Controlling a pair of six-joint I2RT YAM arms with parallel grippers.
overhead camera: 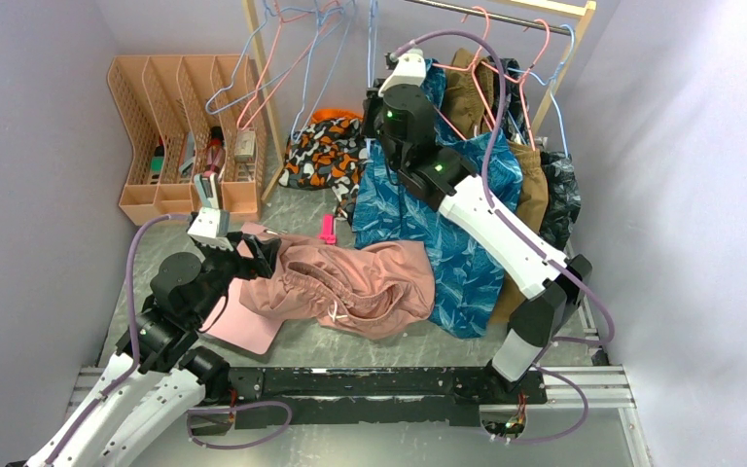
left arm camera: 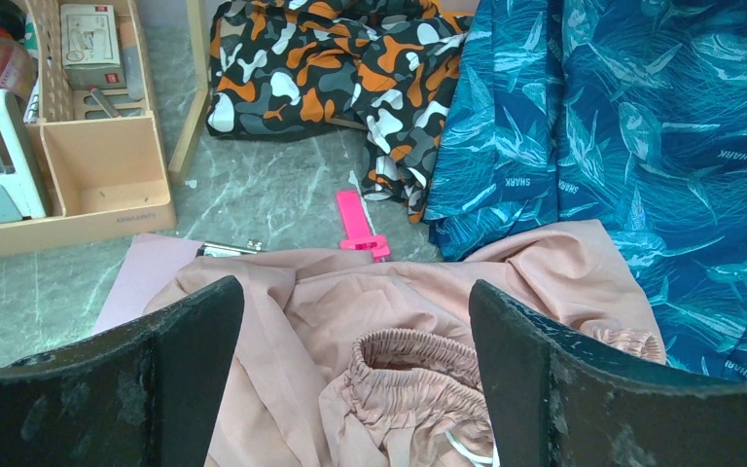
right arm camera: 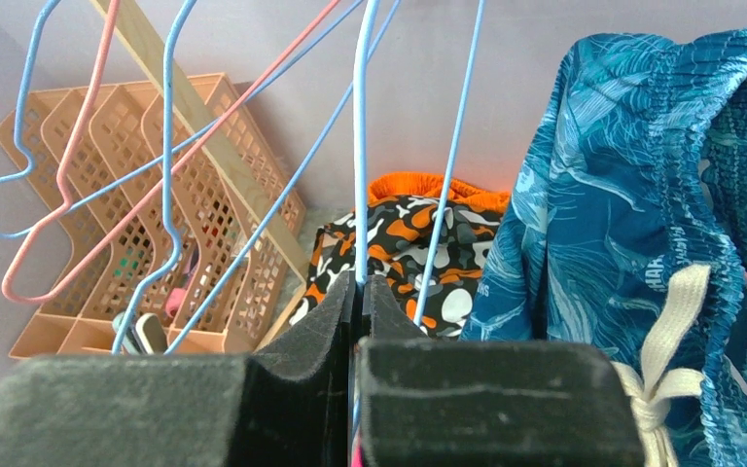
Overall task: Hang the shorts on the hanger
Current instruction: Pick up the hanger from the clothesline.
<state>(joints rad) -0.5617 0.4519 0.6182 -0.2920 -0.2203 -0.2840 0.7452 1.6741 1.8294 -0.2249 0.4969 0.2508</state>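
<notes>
**Right fingers pinch the blue hanger; left fingers gape over the shorts**

My right gripper (right arm camera: 360, 288) is pressed together on the hanger (right arm camera: 359, 146), a thin, smooth, light-blue wire. In my right wrist view that wire runs straight from the fingers at 6 o'clock up to 12 o'clock, and its hook is outside the frame. A second blue strand rises just beside it, leaning toward 1 o'clock; I cannot tell whether it belongs to the same hanger. Seen from above, this arm reaches to 12 o'clock, beside the wooden rack (overhead camera: 263, 88).

My left gripper (left arm camera: 355, 292) is spread wide, its black, scuffed fingers (left arm camera: 185, 360) flanking the shorts (left arm camera: 282, 331). They do not touch the cloth.

The shorts lie crumpled on the grey marbled table (overhead camera: 370, 345) near the middle of the top view, with their long axis running roughly 9 to 3 o'clock. The fabric is soft, matte and dusty pink, full of loose folds. The gathered elastic waistband (left arm camera: 413, 355) is ruffled and sits at 6 o'clock in my left wrist view, with the white drawstring (left arm camera: 467, 449) beside it. The 9 o'clock end overlaps a flat pink board (overhead camera: 243, 326). The 3 o'clock end meets a blue shark-print garment (overhead camera: 467, 233). A bright pink clip (left arm camera: 358, 222) lies just past the shorts at 12 o'clock.
</notes>
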